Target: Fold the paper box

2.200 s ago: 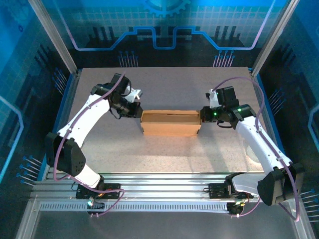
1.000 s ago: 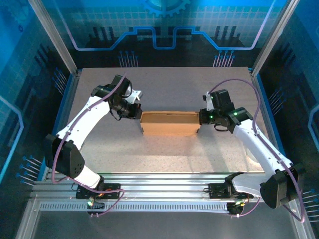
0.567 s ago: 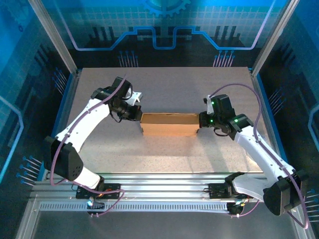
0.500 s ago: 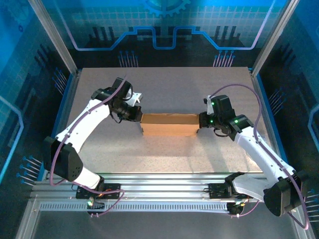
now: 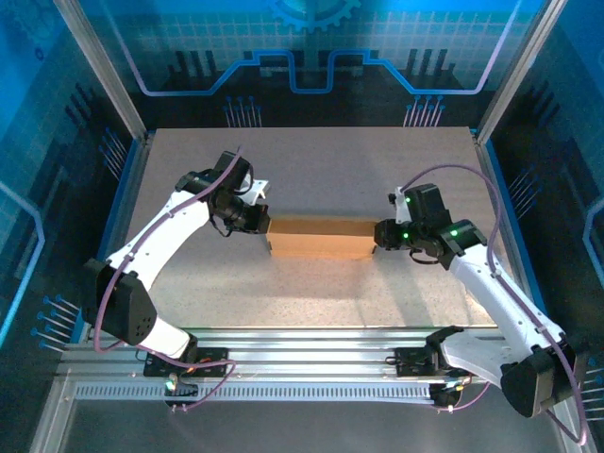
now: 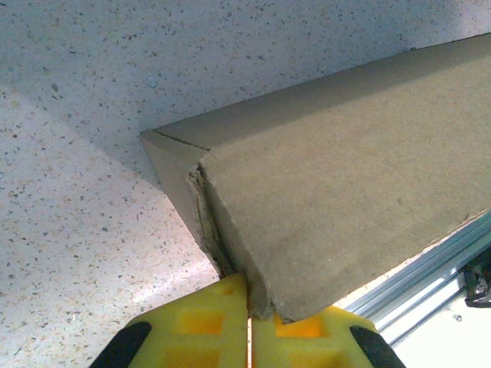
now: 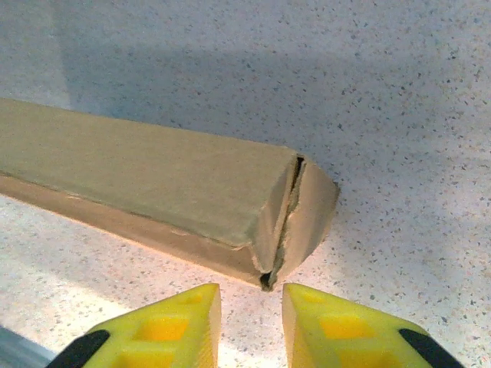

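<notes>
Nearest the camera, on the near side of the paper box [image 5: 319, 237], a metal rail [image 5: 311, 363] carries both arm bases, one off to each side of the box. From there the left arm [image 5: 160, 231] slants up and inward, elbow bent, its wrist turned to point sideways at the box's left end. The right arm [image 5: 491, 283] mirrors it, rising from its base and bending in to face the box's right end. The box lies flat and open at the top as a long low carton on the speckled table [image 5: 311, 160], midway between the two wrists, long side across the view. The left gripper [image 6: 248, 322] has its yellow fingers [image 6: 207, 314] pressed together, only a hairline seam between them, with the torn lower corner of the box's left end right at that seam; whether a flap edge is pinched there cannot be told. The right gripper [image 7: 252, 322] sits just short of the box's right end, its fingers [image 7: 330, 326] parted with a clear gap and nothing between them. Beyond the box the tabletop runs on to the far wall.
</notes>
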Action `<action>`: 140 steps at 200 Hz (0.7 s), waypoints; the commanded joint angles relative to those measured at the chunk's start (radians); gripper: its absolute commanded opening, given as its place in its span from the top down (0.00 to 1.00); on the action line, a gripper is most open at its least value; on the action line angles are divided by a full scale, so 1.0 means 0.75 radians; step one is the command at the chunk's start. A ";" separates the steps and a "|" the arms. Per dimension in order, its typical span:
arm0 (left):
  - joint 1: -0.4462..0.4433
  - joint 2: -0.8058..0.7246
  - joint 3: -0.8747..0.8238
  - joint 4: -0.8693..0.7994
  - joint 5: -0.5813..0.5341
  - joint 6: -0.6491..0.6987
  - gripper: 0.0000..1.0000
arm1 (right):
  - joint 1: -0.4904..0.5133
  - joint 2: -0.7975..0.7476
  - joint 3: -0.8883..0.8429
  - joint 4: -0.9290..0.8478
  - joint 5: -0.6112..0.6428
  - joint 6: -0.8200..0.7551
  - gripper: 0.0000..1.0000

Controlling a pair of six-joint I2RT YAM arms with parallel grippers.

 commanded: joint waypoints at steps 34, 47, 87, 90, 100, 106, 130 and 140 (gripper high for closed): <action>-0.025 0.006 -0.028 -0.050 -0.015 -0.039 0.91 | -0.063 0.012 0.164 -0.001 -0.171 0.018 0.78; -0.025 0.005 -0.029 -0.048 -0.013 -0.041 0.91 | -0.064 0.045 0.183 0.034 -0.201 0.023 0.80; -0.025 -0.009 -0.034 -0.040 -0.011 -0.048 0.89 | -0.108 0.147 0.183 0.118 -0.325 0.031 0.81; -0.025 -0.010 -0.033 -0.040 -0.011 -0.049 0.88 | -0.112 0.152 0.180 0.120 -0.334 0.032 0.81; -0.027 -0.015 -0.031 -0.038 -0.011 -0.054 0.88 | -0.122 0.168 0.172 0.125 -0.364 0.028 0.82; -0.025 -0.022 -0.030 -0.037 -0.008 -0.057 0.88 | -0.126 0.174 0.163 0.129 -0.375 0.027 0.82; -0.025 -0.039 -0.026 -0.031 0.003 -0.076 0.84 | -0.150 0.180 0.119 0.151 -0.410 0.026 0.82; -0.025 -0.043 -0.024 -0.033 0.004 -0.085 0.81 | -0.161 0.179 0.101 0.160 -0.427 0.026 0.82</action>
